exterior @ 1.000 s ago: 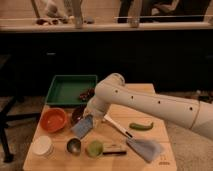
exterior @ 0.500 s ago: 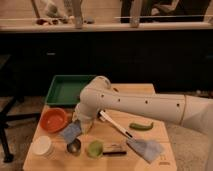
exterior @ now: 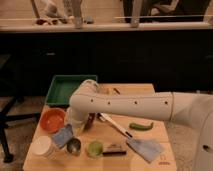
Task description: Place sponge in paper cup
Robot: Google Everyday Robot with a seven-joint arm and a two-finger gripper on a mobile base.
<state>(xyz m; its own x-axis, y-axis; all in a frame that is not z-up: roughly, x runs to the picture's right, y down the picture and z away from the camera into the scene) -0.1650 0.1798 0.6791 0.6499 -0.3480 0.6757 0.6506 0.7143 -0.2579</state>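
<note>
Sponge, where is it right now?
Camera view, lower left: the sponge is beside the claw, between the orange bowl, paper cup and metal cup.

blue-grey sponge [exterior: 62, 136] in the tool [exterior: 71, 129], tilted beside white paper cup [exterior: 42, 146].

Gripper [exterior: 72, 129] at sponge [exterior: 62, 135], between paper cup [exterior: 42, 146] and metal cup [exterior: 74, 146]

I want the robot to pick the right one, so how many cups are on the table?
3: the paper cup at the near-left corner, a metal cup right of it, then a green cup. The gripper is by the sponge; the arm may hide more.
</note>
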